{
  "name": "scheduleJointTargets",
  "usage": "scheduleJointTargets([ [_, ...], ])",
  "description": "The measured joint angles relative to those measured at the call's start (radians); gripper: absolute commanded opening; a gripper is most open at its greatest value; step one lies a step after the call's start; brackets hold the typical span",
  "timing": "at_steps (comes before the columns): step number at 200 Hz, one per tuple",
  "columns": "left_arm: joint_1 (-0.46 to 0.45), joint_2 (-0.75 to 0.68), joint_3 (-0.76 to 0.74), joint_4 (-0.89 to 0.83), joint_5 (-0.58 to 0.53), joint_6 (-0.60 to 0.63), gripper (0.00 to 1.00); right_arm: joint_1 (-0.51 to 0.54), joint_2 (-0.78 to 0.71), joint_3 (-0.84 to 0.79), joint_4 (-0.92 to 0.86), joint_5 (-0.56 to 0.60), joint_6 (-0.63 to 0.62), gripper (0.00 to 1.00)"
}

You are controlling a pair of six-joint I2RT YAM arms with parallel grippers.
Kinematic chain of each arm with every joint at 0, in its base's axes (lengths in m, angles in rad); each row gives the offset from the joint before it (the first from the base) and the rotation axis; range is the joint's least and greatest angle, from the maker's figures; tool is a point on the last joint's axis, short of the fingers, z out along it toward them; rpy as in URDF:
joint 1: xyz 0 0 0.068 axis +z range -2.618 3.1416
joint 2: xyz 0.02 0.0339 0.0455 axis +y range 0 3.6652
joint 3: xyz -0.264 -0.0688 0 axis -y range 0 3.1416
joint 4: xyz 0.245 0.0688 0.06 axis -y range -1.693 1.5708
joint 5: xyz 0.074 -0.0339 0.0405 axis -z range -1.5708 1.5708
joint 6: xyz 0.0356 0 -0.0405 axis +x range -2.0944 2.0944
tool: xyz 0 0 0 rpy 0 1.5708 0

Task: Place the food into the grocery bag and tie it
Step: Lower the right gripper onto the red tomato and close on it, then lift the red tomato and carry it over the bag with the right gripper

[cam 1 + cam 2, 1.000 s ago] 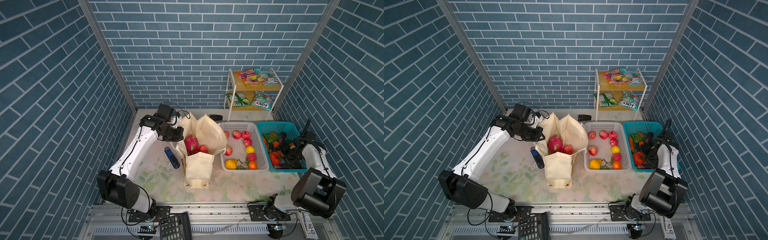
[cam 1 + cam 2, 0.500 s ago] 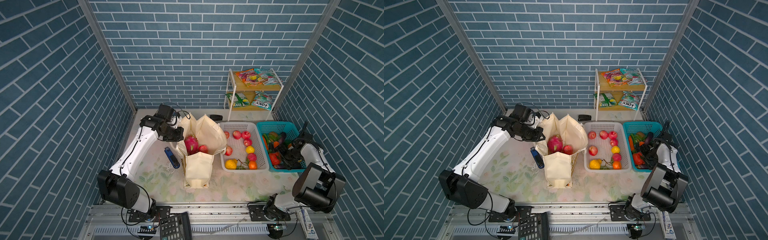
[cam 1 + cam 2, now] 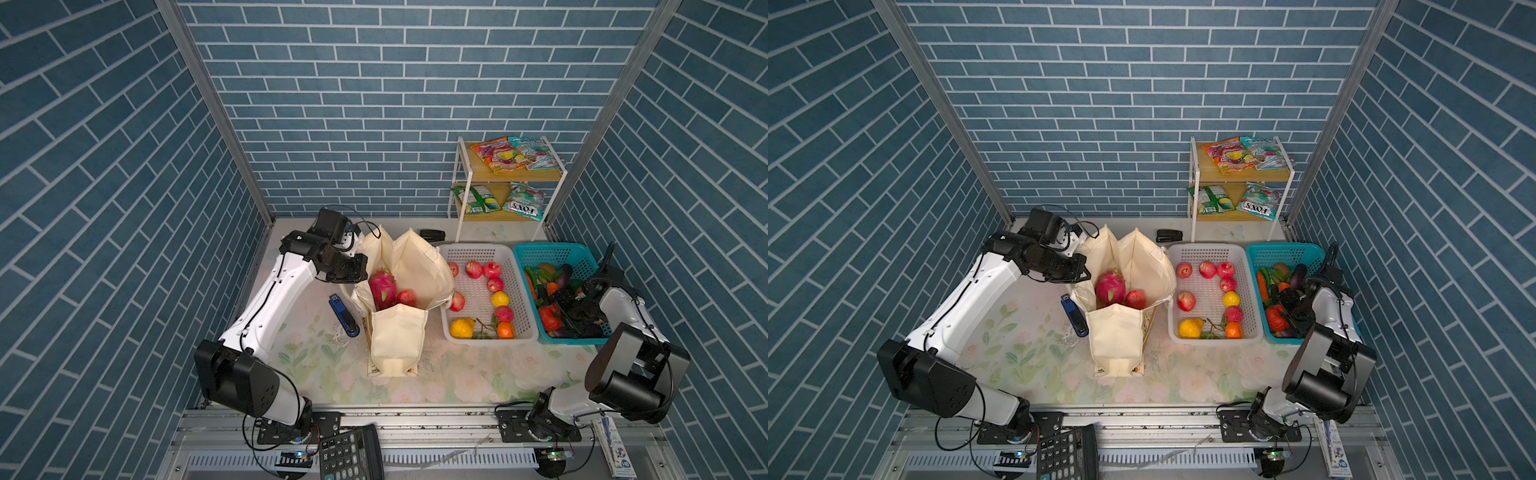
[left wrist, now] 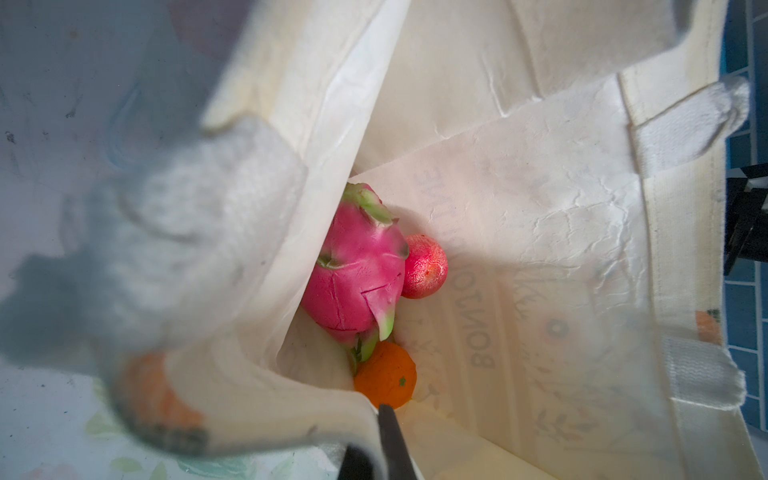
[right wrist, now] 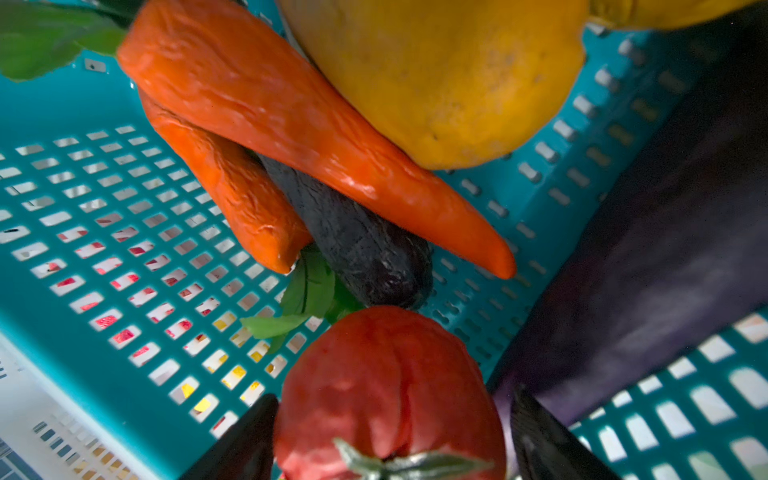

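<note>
Because the right gripper [image 5: 392, 395] has its jaws wide apart, one finger on each side of the red tomato [image 5: 386, 357], the step in hand is, as I judge, to take this tomato out of the teal basket [image 3: 552, 253]. Whether the pads already touch the skin, I cannot tell. To do it well, the jaws should close slowly on the widest part, because the tomato looks soft and wrinkled and may slip. A purple eggplant [image 5: 644, 249] lies just beside one finger, so the lift should go straight up and drag nothing along.

In both top views the tomato is in the 7 o'clock part of the teal basket. This basket stands at 3 o'clock from the grocery bag [image 3: 399, 332], with the white basket [image 3: 478, 249] between them. The left gripper [image 4: 384, 432] is closed on the rim of the bag, at 10 o'clock of its mouth, and holds it open. Inside, the dragon fruit [image 4: 357, 274] lies against the wall, with a red fruit [image 4: 426, 266] and an orange fruit [image 4: 386, 374] touching it. The carry should pass over the white basket and come down at 3 o'clock of the dragon fruit before the jaws open. The snack packets [image 3: 515, 153] lie on the shelf [image 3: 465, 183] at about 1 o'clock, not yet packed, and the strap handles [image 4: 685, 124] are not tied.
</note>
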Motion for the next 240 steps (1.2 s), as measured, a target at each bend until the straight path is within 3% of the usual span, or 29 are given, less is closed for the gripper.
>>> scheduleJointTargets([
  [144, 0.000, 0.000, -0.017, 0.024, 0.002, -0.018, 0.05, 0.005, 0.006, 0.000, 0.010, 0.005, 0.044, 0.65],
  [203, 0.000, 0.006, -0.017, 0.023, 0.002, -0.017, 0.05, 0.006, -0.157, 0.004, -0.024, 0.041, 0.136, 0.59],
  [240, 0.000, 0.008, -0.017, 0.021, 0.002, -0.013, 0.05, 0.009, -0.230, 0.092, -0.069, 0.090, 0.175, 0.56],
])
